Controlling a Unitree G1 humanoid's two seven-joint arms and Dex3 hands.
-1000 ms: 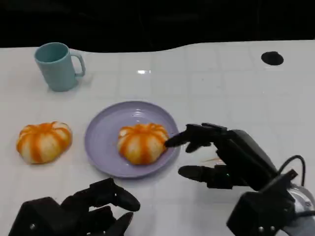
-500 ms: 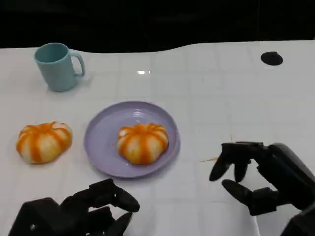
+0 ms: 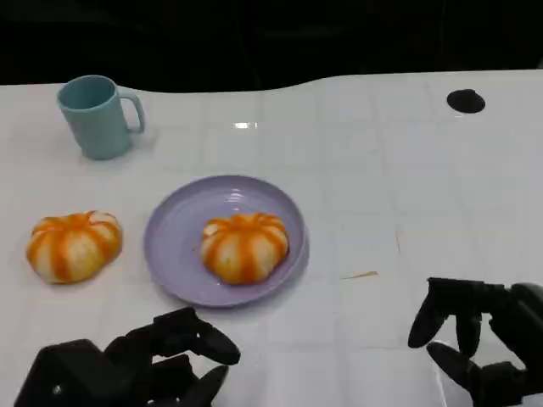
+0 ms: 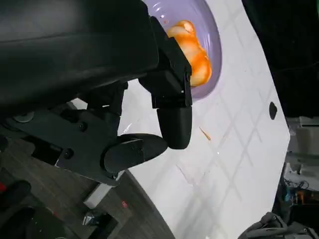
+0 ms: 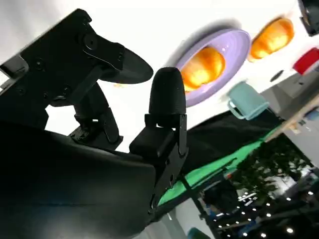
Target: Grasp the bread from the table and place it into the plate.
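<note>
Desk (image 3: pixel 365 170): white surface with a faint grid of lines, its far edge curved against a dark background.

Plate (image 3: pixel 174 246): lavender, round, lying flat a little left of the desk's centre, nearer the near edge than the far one.

Bread on the plate (image 3: pixel 243 245): one orange-and-white striped round bun rests inside the plate, on its right half, within the rim. It is visible in the left wrist view (image 4: pixel 192 50) and the right wrist view (image 5: pixel 202 67) as well, seated in the plate in both.

Second bun (image 3: pixel 74 244): same colouring, on the bare desk toward the left edge, near the plate but not touching it.

Mug (image 3: pixel 95 115): teal, upright, handle to the right, at the far left corner of the desk, well apart from the plate.

Small tan scrap (image 3: pixel 359 275): lies on the desk right of the plate. A dark round spot (image 3: pixel 466 101) sits near the far right corner.

Left robot hand (image 3: pixel 140 365): at the near edge, left of centre, fingers nearly closed, gripping nothing, short of the plate.

Right robot hand (image 3: pixel 479 339): at the near right corner, fingers closed, empty, well apart from the plate and the bread.
</note>
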